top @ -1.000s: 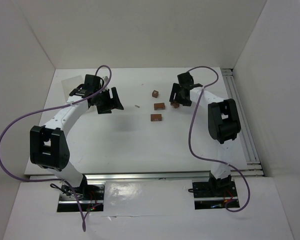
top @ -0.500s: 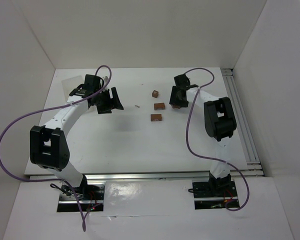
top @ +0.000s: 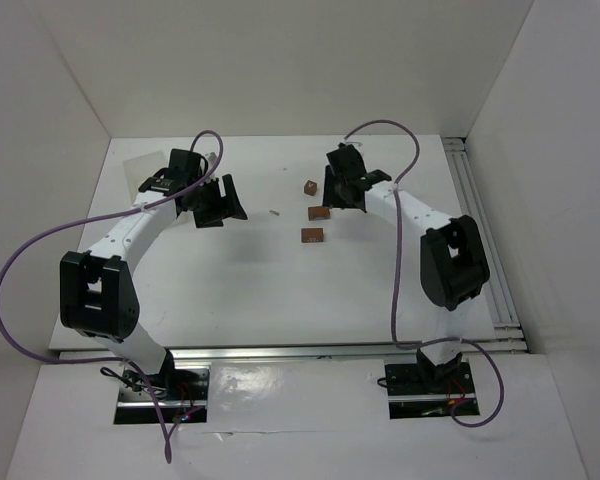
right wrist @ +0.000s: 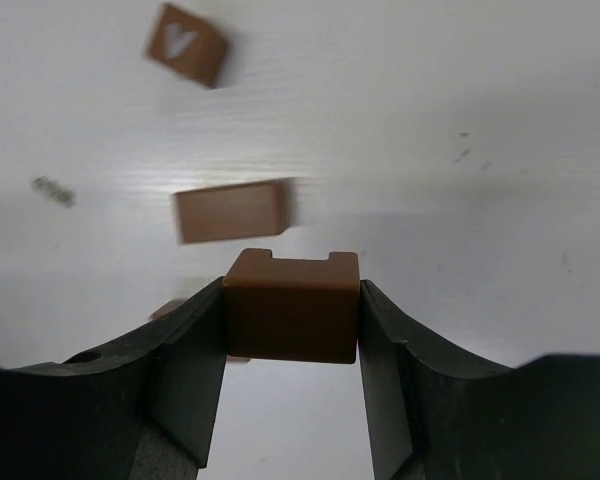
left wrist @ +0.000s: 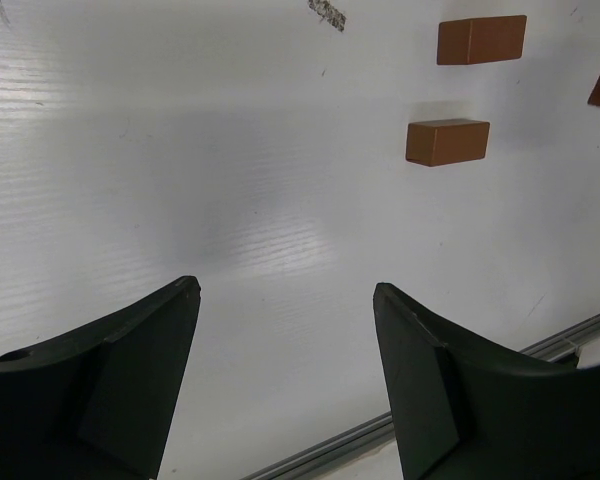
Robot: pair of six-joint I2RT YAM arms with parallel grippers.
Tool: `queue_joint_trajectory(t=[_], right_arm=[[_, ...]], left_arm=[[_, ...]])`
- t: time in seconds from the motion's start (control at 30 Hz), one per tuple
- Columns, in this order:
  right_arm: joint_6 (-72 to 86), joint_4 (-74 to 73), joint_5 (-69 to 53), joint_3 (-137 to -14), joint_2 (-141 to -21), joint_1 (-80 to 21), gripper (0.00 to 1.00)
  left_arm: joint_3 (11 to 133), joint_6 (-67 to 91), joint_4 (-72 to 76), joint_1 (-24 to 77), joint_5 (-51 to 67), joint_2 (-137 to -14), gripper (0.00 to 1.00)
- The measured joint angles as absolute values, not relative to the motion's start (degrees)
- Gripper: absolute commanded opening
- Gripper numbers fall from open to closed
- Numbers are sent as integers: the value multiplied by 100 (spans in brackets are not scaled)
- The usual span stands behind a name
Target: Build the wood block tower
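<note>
Barely begun, this tower job on a white desk point(top: 230, 290): my right hand point(top: 344, 190) is clenched on a notched block point(right wrist: 292, 310), a reddish-brown piece pinched side to side between both fingers and, as the right wrist view reads, carried clear of the surface; my left hand point(left wrist: 283, 290) hangs released, jaws wide apart with nothing between them, well to the left of the pieces; three more pieces lie loose and apart from one another on the far half of the desk: a cube point(top: 309, 186) farthest from me, a brick point(top: 320, 212) just beside my right hand, and a second brick point(top: 312, 235) nearer my side; none sits on another, so by my reading no tower exists yet, no course is laid, and every placement is left to do; the piece in my grasp looks bound for one of the bricks, though which one I cannot tell; a tiny pale sliver point(top: 275, 212) lies by itself between the two hands; the desk is a matt white sheet with faint ribbing and a few small scuffs, boxed in by plain white walls on three sides; a metal rail point(top: 480, 230) runs along its right edge and a near rail point(top: 310, 350) crosses the front where both arms are bolted; purple cables point(top: 10, 270) loop from each arm.
</note>
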State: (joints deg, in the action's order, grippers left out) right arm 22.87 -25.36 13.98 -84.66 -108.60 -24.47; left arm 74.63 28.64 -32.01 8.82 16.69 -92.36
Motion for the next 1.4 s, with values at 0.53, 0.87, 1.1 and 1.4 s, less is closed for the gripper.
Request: queue_joint_trajectory(t=[0.53, 0.87, 1.1, 1.4], right_arm=[[2840, -2836, 1422, -8350, -11056, -3614, 40], [2895, -2840, 1424, -8357, -11266, -3638, 40], [2897, -2858, 1457, -8488, -11395, -3640, 42], [2897, -2873, 1551, -8628, -11443, -3640, 42]], left_arm=[[7463, 2864, -3205, 882, 1634, -9216, 82], [7441, 2864, -3205, 882, 1632, -9192, 82], [7413, 2864, -3214, 882, 1632, -9164, 82], [7367, 2864, -3214, 882, 1632, -9161, 82]])
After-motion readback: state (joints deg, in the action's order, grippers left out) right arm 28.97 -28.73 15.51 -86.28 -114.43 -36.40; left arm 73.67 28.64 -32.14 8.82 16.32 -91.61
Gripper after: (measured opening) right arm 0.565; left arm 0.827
